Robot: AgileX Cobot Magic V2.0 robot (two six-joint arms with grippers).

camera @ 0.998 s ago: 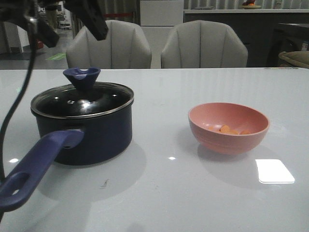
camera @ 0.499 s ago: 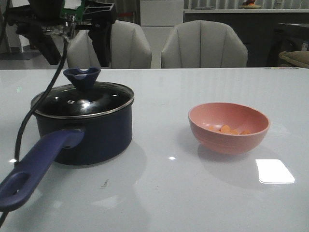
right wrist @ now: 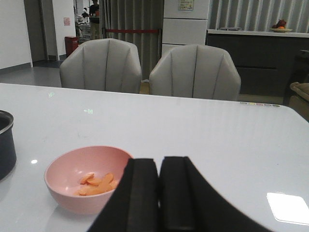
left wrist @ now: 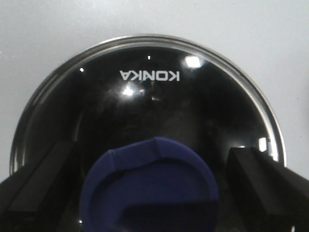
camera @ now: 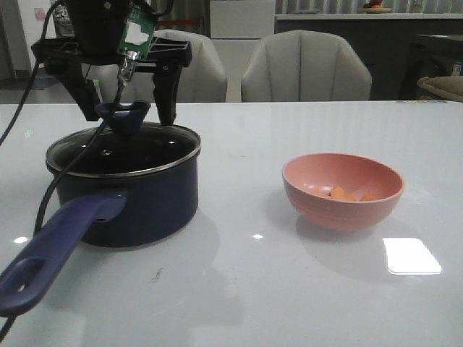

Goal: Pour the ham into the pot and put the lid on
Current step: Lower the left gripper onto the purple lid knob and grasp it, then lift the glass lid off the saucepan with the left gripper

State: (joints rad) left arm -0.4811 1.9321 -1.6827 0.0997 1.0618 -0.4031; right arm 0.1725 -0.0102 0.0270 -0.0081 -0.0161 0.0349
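The dark navy pot (camera: 137, 199) stands at the table's left, its long purple-blue handle (camera: 54, 249) pointing toward the front. The glass lid (camera: 123, 148) lies on it and also shows in the left wrist view (left wrist: 154, 96). My left gripper (camera: 129, 110) is open and hangs over the lid, one finger on each side of the blue knob (left wrist: 149, 179), not touching it. The pink bowl (camera: 342, 189) at the right holds the orange-pink ham (camera: 340, 194). My right gripper (right wrist: 159, 193) is shut and empty, just on the near side of the bowl (right wrist: 63, 188); it is outside the front view.
Two grey chairs (camera: 304, 69) stand behind the far table edge. A black cable (camera: 54, 181) hangs from the left arm down past the pot's left side. The pot's edge (right wrist: 5, 140) shows in the right wrist view, left of the bowl.
My left gripper has come down from above the pot and now straddles the lid knob. Pot, lid, bowl and ham have not moved.
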